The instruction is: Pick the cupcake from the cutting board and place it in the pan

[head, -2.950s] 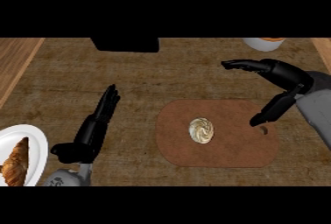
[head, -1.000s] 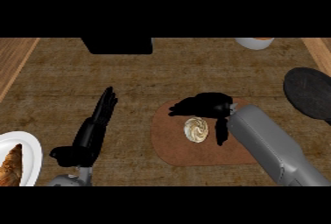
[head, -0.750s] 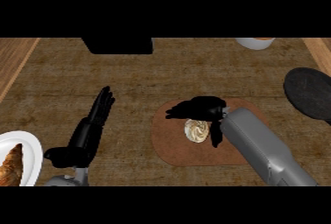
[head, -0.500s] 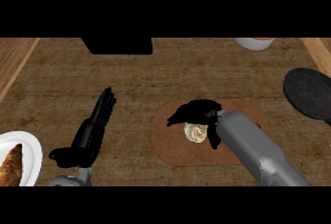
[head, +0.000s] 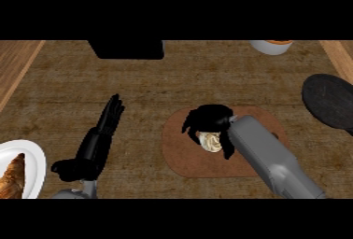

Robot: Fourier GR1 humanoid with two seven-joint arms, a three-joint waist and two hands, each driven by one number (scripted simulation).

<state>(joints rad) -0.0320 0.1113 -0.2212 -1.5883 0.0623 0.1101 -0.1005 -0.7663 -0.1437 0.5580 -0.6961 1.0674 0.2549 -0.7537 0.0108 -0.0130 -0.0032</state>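
Observation:
The cupcake (head: pixel 210 141), pale with swirled frosting, sits on the brown rounded cutting board (head: pixel 189 161) right of centre. My right hand (head: pixel 207 119) is directly over it, fingers and thumb curled down round its far side and both flanks, so only its near part shows. The dark round pan (head: pixel 329 100) lies at the right edge, cut off by the view. My left hand (head: pixel 103 128) rests open on the counter to the left, fingers straight and pointing away, holding nothing.
A white plate (head: pixel 29 161) with a croissant (head: pixel 12 177) sits at the lower left. A black box (head: pixel 127 48) stands at the back, and a white cup (head: pixel 271 46) at the back right. Wooden edging (head: pixel 17 65) runs along the left side.
My right hand has come from the right over the board and lowered onto the cupcake, its fingers closing round it. The view shifted slightly, and my right arm's move uncovered the pan. The left hand stays still.

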